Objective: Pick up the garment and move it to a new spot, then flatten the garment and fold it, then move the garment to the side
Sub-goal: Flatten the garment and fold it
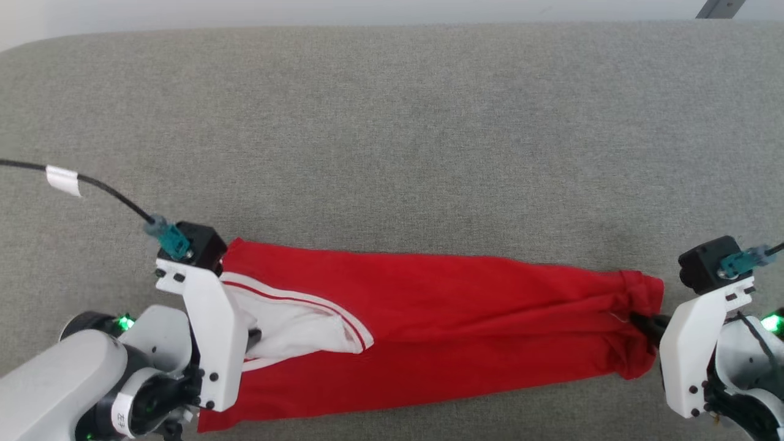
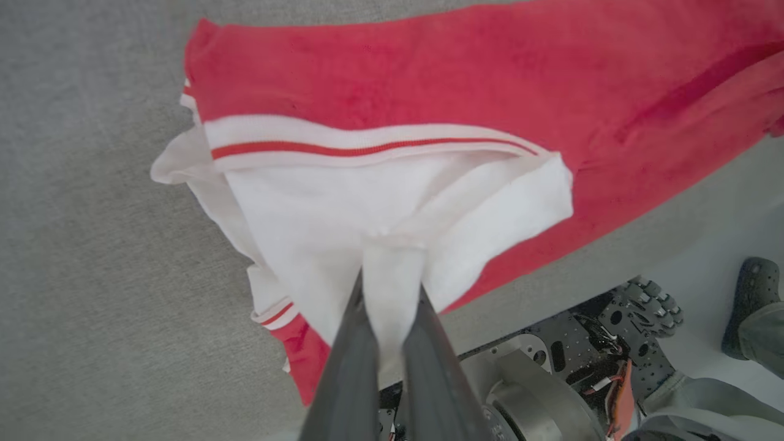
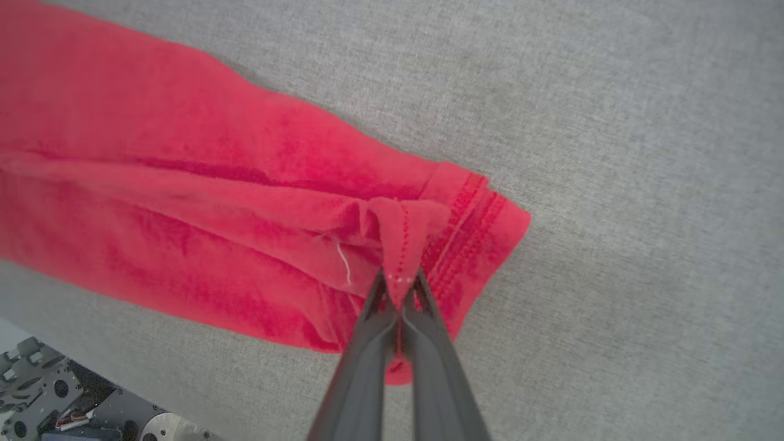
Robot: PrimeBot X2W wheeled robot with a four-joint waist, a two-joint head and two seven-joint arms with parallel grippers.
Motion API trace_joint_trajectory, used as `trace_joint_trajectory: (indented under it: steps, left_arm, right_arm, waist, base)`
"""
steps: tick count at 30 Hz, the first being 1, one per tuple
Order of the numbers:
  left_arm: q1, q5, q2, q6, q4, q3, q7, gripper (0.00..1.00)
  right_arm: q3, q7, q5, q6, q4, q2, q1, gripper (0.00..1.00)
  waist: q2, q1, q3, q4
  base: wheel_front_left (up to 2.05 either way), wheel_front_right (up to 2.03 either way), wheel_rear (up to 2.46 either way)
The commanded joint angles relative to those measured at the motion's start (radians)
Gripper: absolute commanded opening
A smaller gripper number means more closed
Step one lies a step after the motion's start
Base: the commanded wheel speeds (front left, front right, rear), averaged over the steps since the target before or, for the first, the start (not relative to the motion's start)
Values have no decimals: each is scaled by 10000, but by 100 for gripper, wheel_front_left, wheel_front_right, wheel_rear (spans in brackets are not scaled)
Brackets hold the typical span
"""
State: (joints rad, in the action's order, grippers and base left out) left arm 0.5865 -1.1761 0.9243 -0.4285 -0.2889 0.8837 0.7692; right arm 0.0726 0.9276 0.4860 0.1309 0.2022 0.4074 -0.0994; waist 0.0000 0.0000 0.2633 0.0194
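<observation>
The garment (image 1: pixel 441 331), a red shirt with a white sleeve end and red-striped trim, is stretched in a long band across the near part of the grey surface. My left gripper (image 2: pixel 392 278) is shut on a fold of the white sleeve fabric (image 2: pixel 392 208) at the band's left end. In the head view that gripper (image 1: pixel 251 337) sits beside the white sleeve (image 1: pixel 294 324). My right gripper (image 3: pixel 399 285) is shut on the bunched red hem (image 3: pixel 422 226) at the right end, seen in the head view at the gripper (image 1: pixel 643 321).
The grey fabric surface (image 1: pixel 392 135) stretches wide beyond the shirt. A black cable with a white tag (image 1: pixel 63 180) runs in from the left. The left wrist view catches the robot's metal base (image 2: pixel 551 373) and a person's shoe (image 2: pixel 750 306) on the floor.
</observation>
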Motion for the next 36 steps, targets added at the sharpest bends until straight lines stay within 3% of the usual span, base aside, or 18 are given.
trace_joint_trajectory:
  steps: [1,2,3,4,12,21,30,36]
  left_arm:
    - [-223,-3,-64,85,291,50,-168,0]
    - [-303,-54,-172,189,465,62,-261,42]
    - [-375,-128,-281,290,638,44,-374,78]
    - [-431,-184,-357,348,853,-3,-504,100]
    - [-716,-184,-535,834,1459,-619,-2024,100]
    - [-1660,224,-396,1352,1446,-1568,-4939,100]
    - [-2798,578,-551,1744,1877,-2192,-7662,100]
    - [-3408,615,-795,1952,2431,-2507,-9049,100]
  right_arm:
    - [14,-56,5,-3,-205,-127,-28,49]
    - [65,-41,-17,-3,-303,-139,-60,100]
    - [34,-56,-26,-3,-375,-206,-121,100]
    - [-35,-90,-18,-3,-455,-296,-180,100]
    - [-582,446,224,-1,-126,-570,-122,100]
    - [-1559,998,179,-1,122,-908,193,100]
    - [-1703,858,220,-1,-1309,-990,6,100]
    - [-999,475,286,-1,-2789,-827,-459,100]
  waist:
    - [0,0,14,-15]
    - [0,0,12,-15]
    - [0,0,9,-16]
    - [0,0,6,-21]
    - [0,0,-94,-51]
    - [0,0,-240,63]
    - [0,0,-377,482]
    - [0,0,-455,751]
  base:
    - [0,0,0]
    - [0,0,0]
    - [0,0,0]
    - [0,0,0]
    - [0,0,0]
    - [0,0,0]
    - [0,0,0]
    - [0,0,0]
